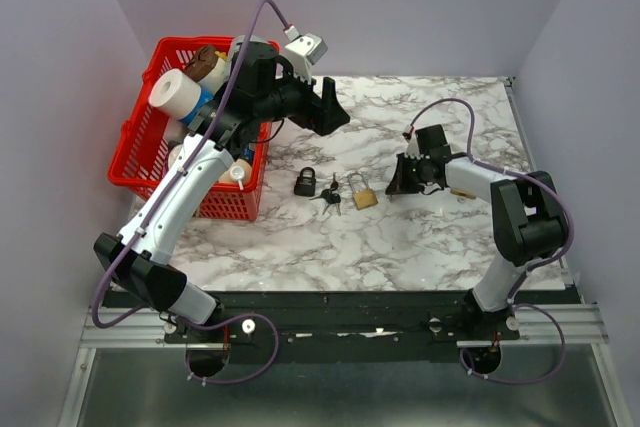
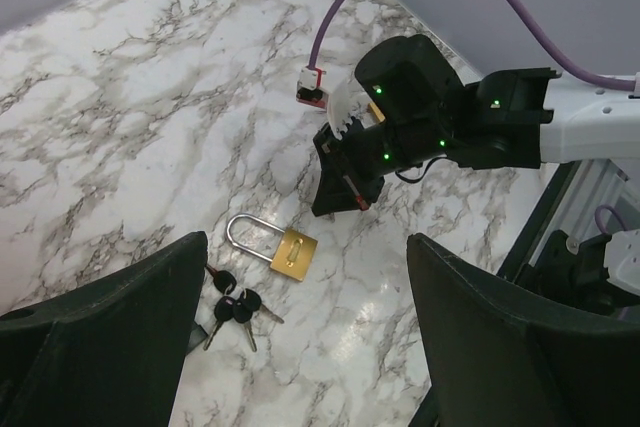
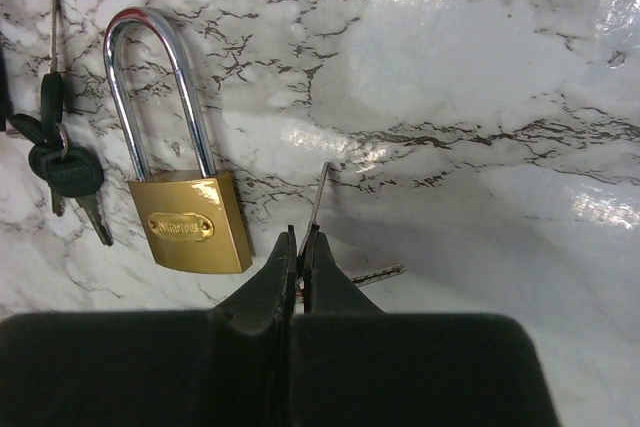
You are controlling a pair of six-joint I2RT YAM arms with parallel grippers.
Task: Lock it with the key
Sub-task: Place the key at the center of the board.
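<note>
Within right pincer, key half-hidden

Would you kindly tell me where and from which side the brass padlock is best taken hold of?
Grip the brass padlock across the narrow sides of its body, coming straight down from above. It lies flat on the marble table, so only those edges offer opposing faces; the thin shackle would let it swing.

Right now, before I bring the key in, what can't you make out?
- Brass padlock keyhole: not visible in any view.
- Key bow: right wrist view, hidden between the right tool's shut fingers.
- Black padlock: top view, too small to tell whether latched.
</note>
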